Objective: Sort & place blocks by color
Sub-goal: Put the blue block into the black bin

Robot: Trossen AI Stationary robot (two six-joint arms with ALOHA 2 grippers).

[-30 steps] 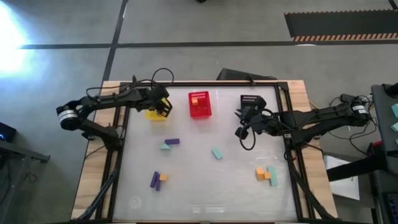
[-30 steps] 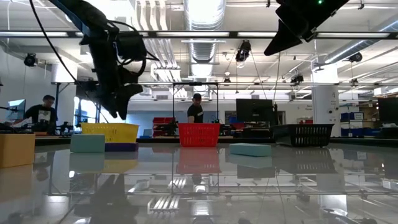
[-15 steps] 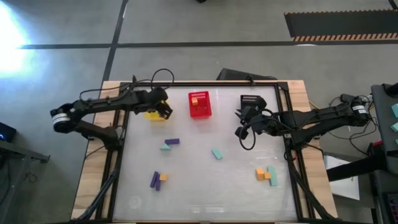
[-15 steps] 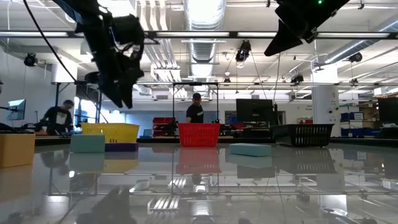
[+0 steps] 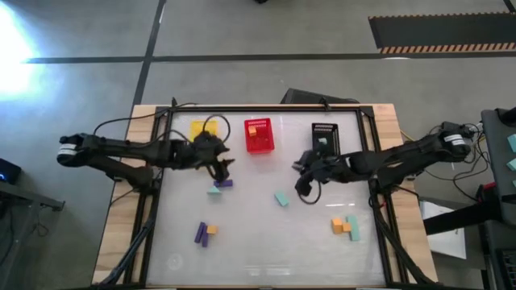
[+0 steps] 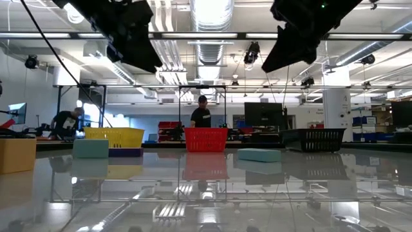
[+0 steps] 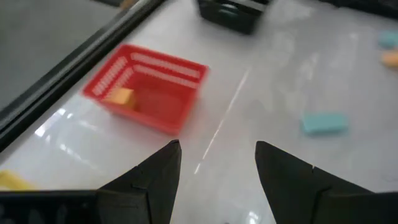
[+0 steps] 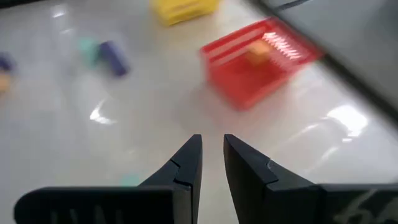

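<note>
High view: I log my left gripper (image 5: 224, 167) above the purple block (image 5: 224, 184); my right gripper (image 5: 300, 171) sits near the teal block (image 5: 280, 199). Left wrist view: fingers wide, empty; orange block (image 7: 120, 96) in red basket (image 7: 163, 118). Right wrist view: fingers narrow, empty.

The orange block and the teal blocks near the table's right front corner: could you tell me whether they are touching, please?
Touching. The high view shows the orange block butted against the teal blocks, with no table surface between them.
</note>
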